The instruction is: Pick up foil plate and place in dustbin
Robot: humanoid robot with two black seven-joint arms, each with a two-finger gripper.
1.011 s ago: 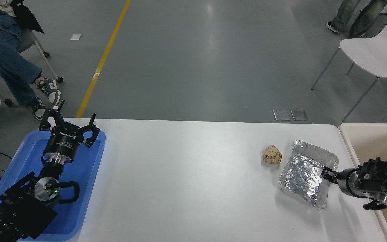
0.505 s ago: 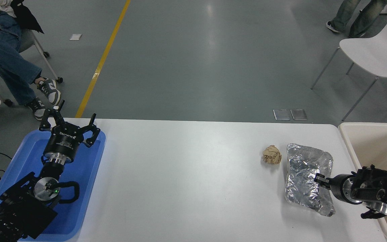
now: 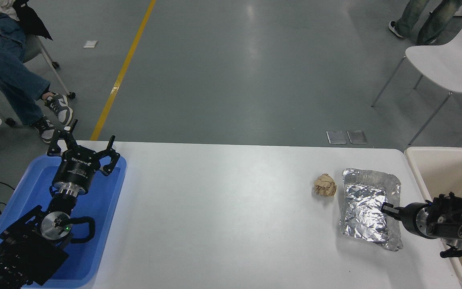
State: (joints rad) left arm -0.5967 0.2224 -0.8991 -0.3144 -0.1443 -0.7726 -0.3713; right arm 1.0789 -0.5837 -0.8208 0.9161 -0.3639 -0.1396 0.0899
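Observation:
The foil plate [image 3: 365, 208], crinkled silver, lies open side up on the white table [image 3: 223, 216] near its right end. My right gripper [image 3: 387, 209] reaches in from the right and its narrow fingers are pinched on the plate's right rim. The cream dustbin [image 3: 447, 168] stands just beyond the table's right edge, behind the right arm. Parked at the lower left, my left gripper [image 3: 82, 149] hangs over the blue tray with its fingers spread and nothing between them.
A crumpled tan paper ball [image 3: 325, 185] sits just left of the plate. A blue tray [image 3: 106, 224] lies under the left arm. One person sits at the top left, another stands at the top right by a white chair [image 3: 447, 60].
The plate was tilted up and twisted by my right gripper; now it lies flatter, squared to the table. The gripper has shifted slightly right. The left arm has not moved.

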